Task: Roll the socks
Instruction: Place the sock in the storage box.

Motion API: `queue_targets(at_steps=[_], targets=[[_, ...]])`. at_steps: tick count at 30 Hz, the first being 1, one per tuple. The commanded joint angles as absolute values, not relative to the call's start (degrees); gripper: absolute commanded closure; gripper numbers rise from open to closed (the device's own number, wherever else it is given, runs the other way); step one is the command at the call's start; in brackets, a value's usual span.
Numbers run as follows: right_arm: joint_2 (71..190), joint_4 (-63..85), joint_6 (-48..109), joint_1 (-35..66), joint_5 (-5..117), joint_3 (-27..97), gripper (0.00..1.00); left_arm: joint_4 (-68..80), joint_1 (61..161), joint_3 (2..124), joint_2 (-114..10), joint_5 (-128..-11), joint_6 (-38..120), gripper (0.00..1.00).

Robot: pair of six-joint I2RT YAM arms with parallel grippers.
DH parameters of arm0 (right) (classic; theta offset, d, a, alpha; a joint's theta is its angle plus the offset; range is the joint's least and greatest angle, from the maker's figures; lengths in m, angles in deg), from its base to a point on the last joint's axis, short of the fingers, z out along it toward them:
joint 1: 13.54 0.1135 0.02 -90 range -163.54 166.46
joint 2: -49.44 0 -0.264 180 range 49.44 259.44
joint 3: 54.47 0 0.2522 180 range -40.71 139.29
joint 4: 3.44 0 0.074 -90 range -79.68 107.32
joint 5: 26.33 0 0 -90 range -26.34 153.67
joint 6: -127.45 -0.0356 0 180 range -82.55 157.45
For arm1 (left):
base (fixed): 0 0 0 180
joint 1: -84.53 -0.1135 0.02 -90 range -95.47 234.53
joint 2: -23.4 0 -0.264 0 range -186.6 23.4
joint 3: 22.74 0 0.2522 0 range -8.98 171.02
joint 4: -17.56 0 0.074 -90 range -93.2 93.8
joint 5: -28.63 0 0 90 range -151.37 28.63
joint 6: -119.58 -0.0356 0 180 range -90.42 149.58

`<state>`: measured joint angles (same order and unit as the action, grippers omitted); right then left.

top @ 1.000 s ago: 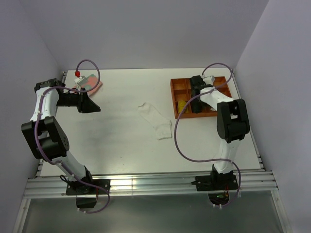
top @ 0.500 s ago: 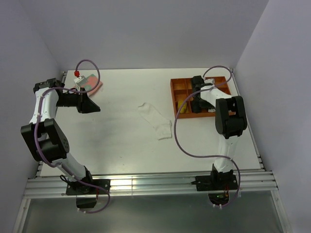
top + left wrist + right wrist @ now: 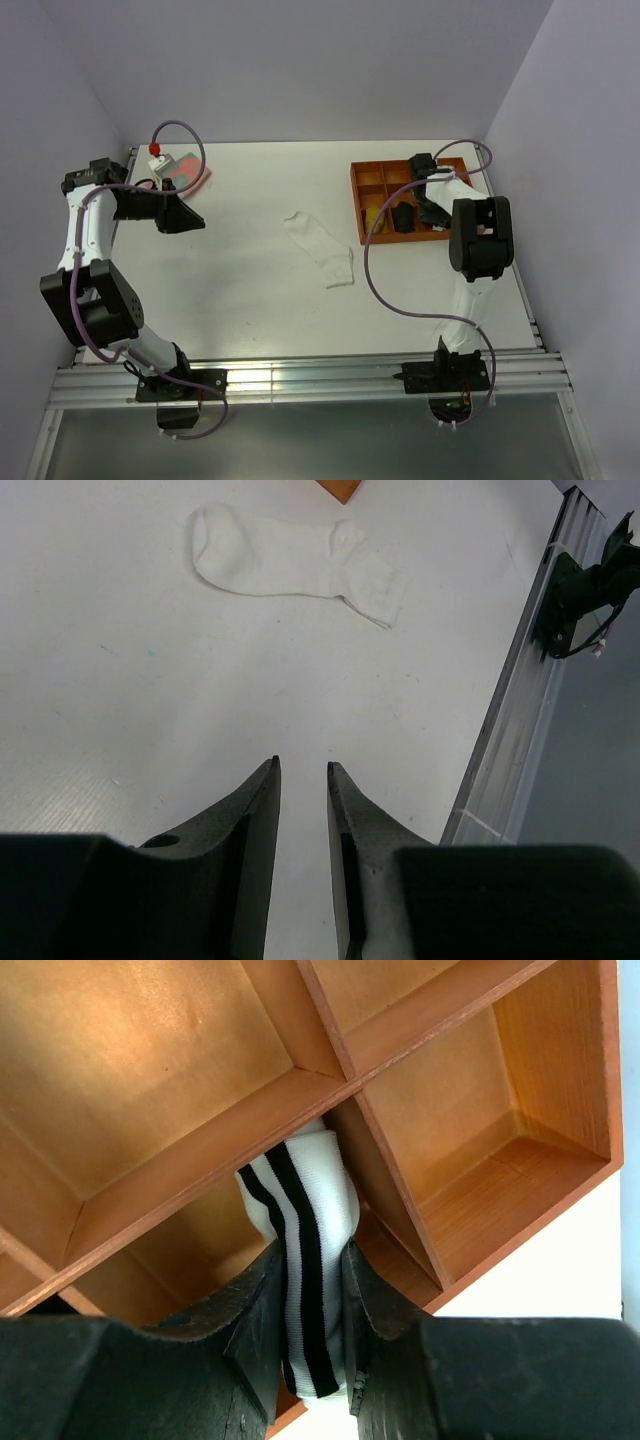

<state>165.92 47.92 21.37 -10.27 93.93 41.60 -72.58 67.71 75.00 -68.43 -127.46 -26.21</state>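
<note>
A plain white sock [image 3: 320, 250] lies flat near the table's middle, and the left wrist view shows this sock [image 3: 290, 560] well ahead of the fingers. My left gripper [image 3: 195, 222] hovers at the back left, far from it. Its jaws [image 3: 302, 767] stand a narrow gap apart with nothing between them. My right gripper [image 3: 403, 218] is over the orange tray [image 3: 375, 170]. In the right wrist view this gripper [image 3: 308, 1250] is shut on a rolled white sock with black stripes [image 3: 300, 1210], held down inside a tray compartment [image 3: 200, 1150].
A pink object lies at the back left corner. Something yellow [image 3: 372, 215] sits in one tray compartment. An aluminium rail [image 3: 300, 380] runs along the near edge. Walls close in on the left, back and right.
The right arm's wrist has swung rightward over the tray, still holding the striped sock. The left arm shifted slightly. The plain sock has not moved.
</note>
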Motion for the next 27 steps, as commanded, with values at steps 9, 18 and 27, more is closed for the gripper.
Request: queue_targets(at_steps=[9, 18, 27], targets=[[170.81, 52.15, 17.41, -11.87, 89.07, 45.95, 1.00, -74.60, 67.66, 76.89, -65.10, -128.17, -23.68, 0.69], [172.22, 53.91, 16.18, -12.13, 85.64, 47.53, 0.99, -74.60, 67.83, 78.64, -63.35, -128.52, -20.96, 0.68], [173.62, 56.02, 14.60, -12.22, 84.50, 49.12, 0.98, -74.52, 68.18, 81.02, -61.68, -128.35, -19.46, 0.68]])
